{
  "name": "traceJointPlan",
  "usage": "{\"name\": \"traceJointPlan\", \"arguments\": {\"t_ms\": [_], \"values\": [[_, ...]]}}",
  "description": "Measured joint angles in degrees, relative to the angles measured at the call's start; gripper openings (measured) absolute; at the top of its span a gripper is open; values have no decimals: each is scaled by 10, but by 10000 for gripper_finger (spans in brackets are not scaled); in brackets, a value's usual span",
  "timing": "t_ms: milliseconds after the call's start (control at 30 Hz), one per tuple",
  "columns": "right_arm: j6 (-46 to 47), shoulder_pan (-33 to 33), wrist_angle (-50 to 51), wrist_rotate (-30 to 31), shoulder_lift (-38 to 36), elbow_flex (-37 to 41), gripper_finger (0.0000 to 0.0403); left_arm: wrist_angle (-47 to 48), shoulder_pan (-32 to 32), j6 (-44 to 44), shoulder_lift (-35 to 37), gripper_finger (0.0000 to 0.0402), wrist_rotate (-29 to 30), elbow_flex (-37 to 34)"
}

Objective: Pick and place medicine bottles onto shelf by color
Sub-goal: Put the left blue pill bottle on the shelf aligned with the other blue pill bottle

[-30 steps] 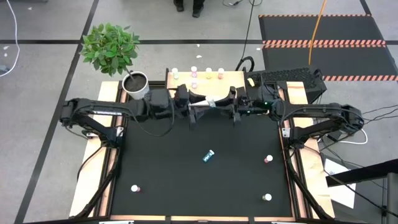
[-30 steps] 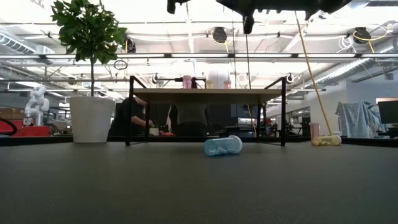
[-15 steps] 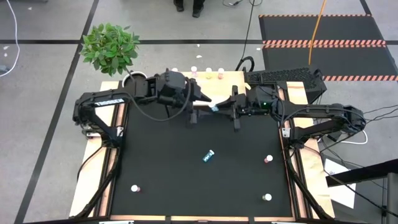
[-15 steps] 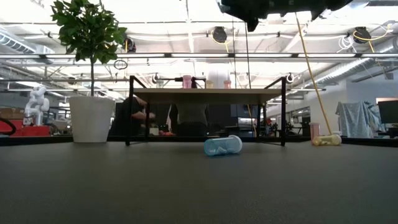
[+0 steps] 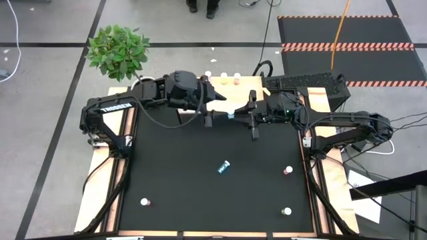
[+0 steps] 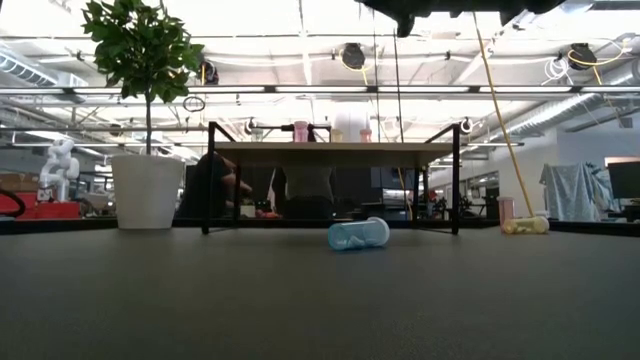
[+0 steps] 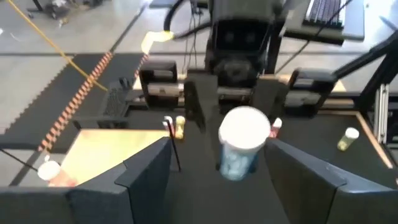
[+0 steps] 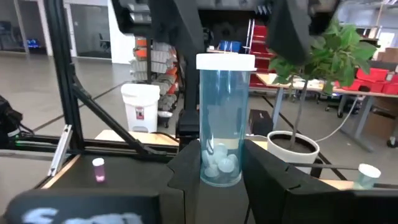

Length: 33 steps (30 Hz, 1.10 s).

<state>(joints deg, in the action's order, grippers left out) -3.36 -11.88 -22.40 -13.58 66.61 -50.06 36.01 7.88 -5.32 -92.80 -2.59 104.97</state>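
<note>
A teal-blue medicine bottle [image 8: 221, 118] with a white cap stands upright in the air, and my right gripper [image 5: 235, 115] is shut on it. This is just in front of the wooden shelf [image 5: 220, 93]. My left gripper [image 5: 215, 111] faces it from the left. It is raised and open, its fingers [image 7: 146, 177] short of the bottle's cap [image 7: 244, 127] and touching nothing. At least four bottles [image 5: 223, 79] stand on the shelf top. Another teal-blue bottle [image 5: 223, 167] lies on its side on the black mat. My right gripper pinches the teal-blue bottle's lower end [image 8: 219, 174] between its two fingers [image 8: 264, 165]. The fingers reach in about level from the table's right side. The bottle stands upright above them, cap up, pills settled at its bottom, lifted clear of the table.
A pink bottle [image 5: 287, 171] and a pale one [image 5: 287, 212] stand near the mat's right edge. A pink one [image 5: 144, 201] stands near left. The potted plant [image 5: 119, 50] is at the far left corner. The shelf's dark legs [image 6: 208, 180] stand on the mat's far side.
My left gripper has drawn away from my right gripper, rising and backing toward the far left over the shelf's edge. The teal-blue bottle stays in my right gripper, which has kept its place.
</note>
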Motion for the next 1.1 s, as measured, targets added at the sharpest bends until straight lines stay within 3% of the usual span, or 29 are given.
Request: {"name": "traceJointPlan", "arguments": {"t_ms": [133, 400, 1100], "values": [[-6, 0, 9, 0, 0, 0, 96, -2, 0, -2, -12, 257, -31, -1], [-8, 0, 19, 1, 0, 0, 96, -34, 0, 5, -32, 232, -34, -2], [-3, 0, 26, 15, 1, 0, 96, -40, 0, -6, -30, 124, -55, -1]]}}
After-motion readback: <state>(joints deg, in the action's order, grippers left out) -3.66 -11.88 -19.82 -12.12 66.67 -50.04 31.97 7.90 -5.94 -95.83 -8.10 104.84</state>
